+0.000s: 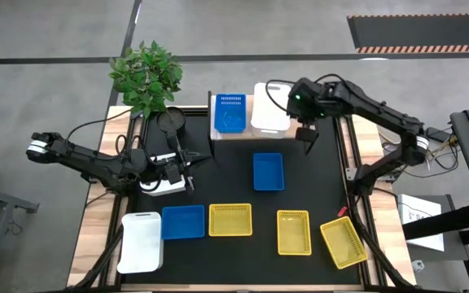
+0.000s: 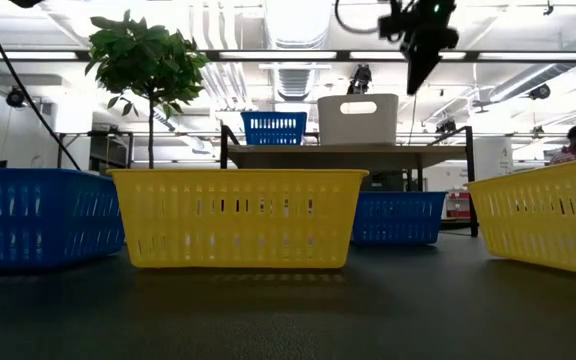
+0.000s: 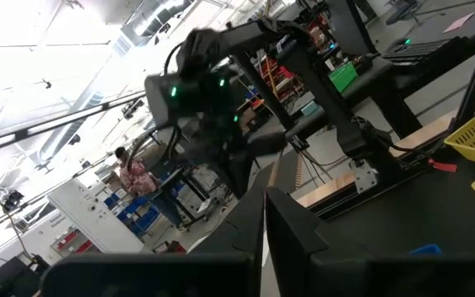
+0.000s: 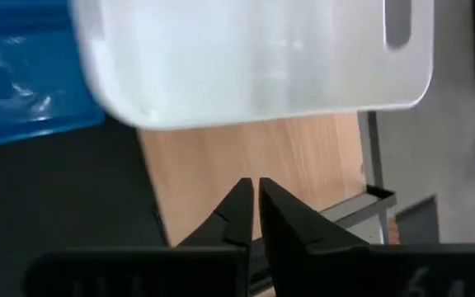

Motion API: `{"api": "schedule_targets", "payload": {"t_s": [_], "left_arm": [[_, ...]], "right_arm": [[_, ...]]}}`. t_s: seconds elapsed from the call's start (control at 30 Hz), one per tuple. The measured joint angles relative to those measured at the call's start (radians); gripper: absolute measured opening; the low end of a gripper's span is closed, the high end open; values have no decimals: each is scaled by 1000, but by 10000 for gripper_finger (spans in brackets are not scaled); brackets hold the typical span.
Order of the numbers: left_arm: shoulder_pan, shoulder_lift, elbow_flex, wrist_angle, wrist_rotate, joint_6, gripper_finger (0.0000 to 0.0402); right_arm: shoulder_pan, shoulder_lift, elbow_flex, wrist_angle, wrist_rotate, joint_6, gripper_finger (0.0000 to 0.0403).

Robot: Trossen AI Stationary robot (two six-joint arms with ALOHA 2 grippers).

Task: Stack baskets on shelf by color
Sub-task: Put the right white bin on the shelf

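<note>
The shelf [image 1: 247, 134] stands at the table's far edge. On its wooden top a blue basket [image 1: 230, 113] and a white basket [image 1: 269, 110] rest on their bases, side by side. My right gripper [image 1: 308, 140] hangs shut in the air off the shelf's right end, pointing steeply down. Its wrist view shows the white basket [image 4: 254, 58] and shelf top [image 4: 262, 157] just beyond its fingertips [image 4: 254, 198], which touch nothing. My left gripper [image 1: 187, 167] is shut at the table's left, above a white basket [image 1: 163, 186] that its arm partly hides.
On the black mat lie two blue baskets [image 1: 268, 171] [image 1: 183, 221], three yellow baskets [image 1: 230, 220] [image 1: 294, 232] [image 1: 343, 242] and a white basket [image 1: 142, 242] at the near left edge. A potted plant [image 1: 146, 77] and a black pot [image 1: 170, 122] stand left of the shelf.
</note>
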Motion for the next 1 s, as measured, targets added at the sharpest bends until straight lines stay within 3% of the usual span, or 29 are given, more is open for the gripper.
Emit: {"api": "schedule_targets", "payload": {"t_s": [0.2,0.43,1.0], "left_arm": [[0,0,0,0,0,0,0],[0,0,0,0,0,0,0],[0,0,0,0,0,0,0]], "right_arm": [[-102,100,-3,31,0,-69,9],[-113,177,-3,99,-11,-150,8],[-113,183,0,195,-10,-212,8]]}}
